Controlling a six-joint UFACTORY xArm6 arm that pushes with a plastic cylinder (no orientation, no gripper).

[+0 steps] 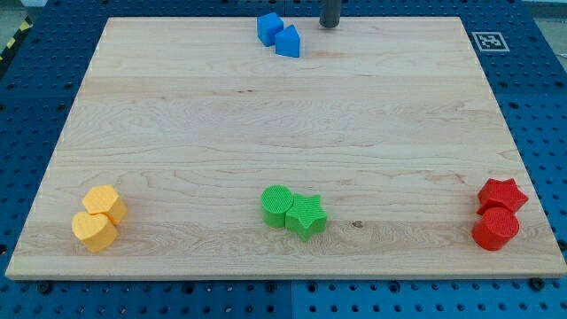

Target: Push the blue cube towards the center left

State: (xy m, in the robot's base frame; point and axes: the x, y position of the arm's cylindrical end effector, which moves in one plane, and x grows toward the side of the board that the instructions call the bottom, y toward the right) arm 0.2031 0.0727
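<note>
The blue cube [269, 27] sits near the view's top edge of the wooden board [283, 133], a little left of centre. A blue triangular block [288, 42] touches it on its lower right. My tip [330, 25] is at the view's top, on the board to the right of both blue blocks, a short gap from the triangular one.
A yellow hexagon [105, 204] and a yellow heart [93, 230] lie at the bottom left. A green cylinder [277, 206] and a green star [306, 215] lie at the bottom centre. A red star [501, 194] and a red cylinder [495, 229] lie at the bottom right.
</note>
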